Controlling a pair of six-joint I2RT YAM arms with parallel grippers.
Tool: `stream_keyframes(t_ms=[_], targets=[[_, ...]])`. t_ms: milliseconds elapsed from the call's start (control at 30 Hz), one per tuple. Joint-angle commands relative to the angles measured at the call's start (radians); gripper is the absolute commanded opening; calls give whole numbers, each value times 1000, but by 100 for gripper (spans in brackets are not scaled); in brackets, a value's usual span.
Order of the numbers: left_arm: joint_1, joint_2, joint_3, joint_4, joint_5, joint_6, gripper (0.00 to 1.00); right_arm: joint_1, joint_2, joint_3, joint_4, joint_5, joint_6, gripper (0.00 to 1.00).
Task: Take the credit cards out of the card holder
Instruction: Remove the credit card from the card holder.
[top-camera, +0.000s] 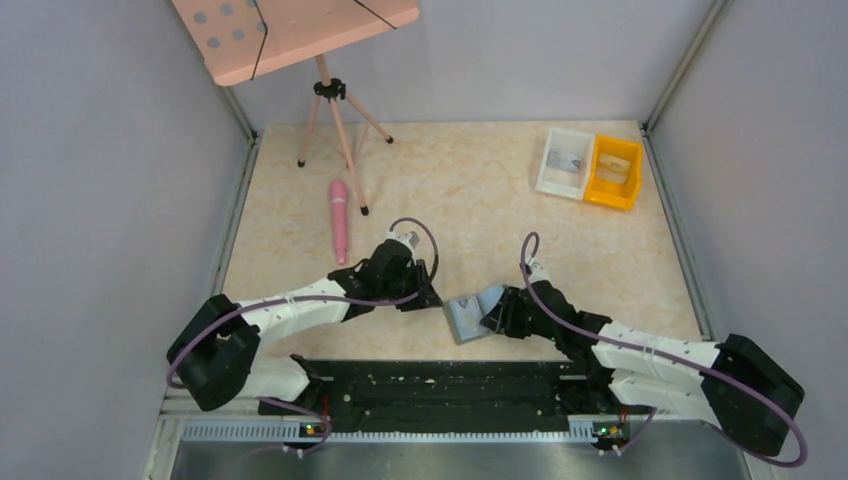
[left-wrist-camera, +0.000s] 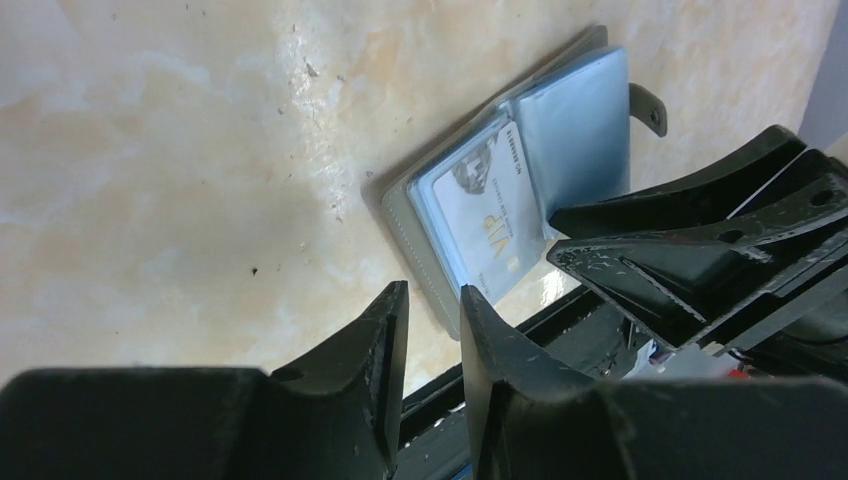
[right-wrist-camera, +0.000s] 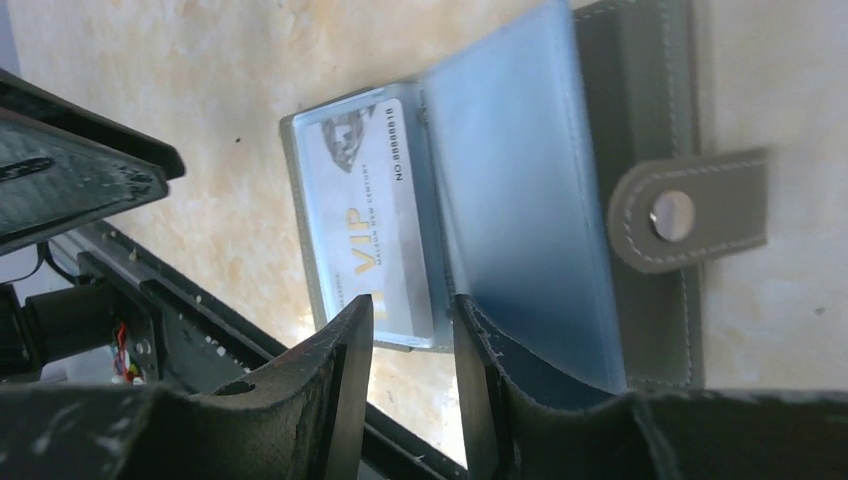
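One open card holder (top-camera: 466, 318) is lying slanted, long axis toward my right gripper (right-wrist-camera: 410, 305), grip unclear; left gripper (left-wrist-camera: 432, 290) is slightly open and empty.

Grey walls (top-camera: 110, 150); beige marbled tabletop (top-camera: 480, 190); pink tripod board (top-camera: 290, 30) at rear.

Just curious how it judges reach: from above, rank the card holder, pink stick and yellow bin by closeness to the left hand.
1. Card holder, just right of the left hand.
2. Pink stick, farther back, leftward.
3. Yellow bin, far right corner.
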Motion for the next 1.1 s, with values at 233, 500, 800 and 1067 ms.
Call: stream_keyframes(t_ms=[233, 500, 800, 1067], targets=[[-2, 11, -30, 78, 47, -7, 30, -52, 115, 94, 90, -100, -45, 35], [-2, 22, -43, 135, 86, -12, 25, -92, 124, 106, 105, -130, -64, 35], [-7, 107, -47, 249, 157, -43, 22, -137, 172, 48, 218, -224, -68, 34], [-27, 230, -56, 341, 175, -93, 19, -138, 163, 52, 175, -237, -83, 35]])
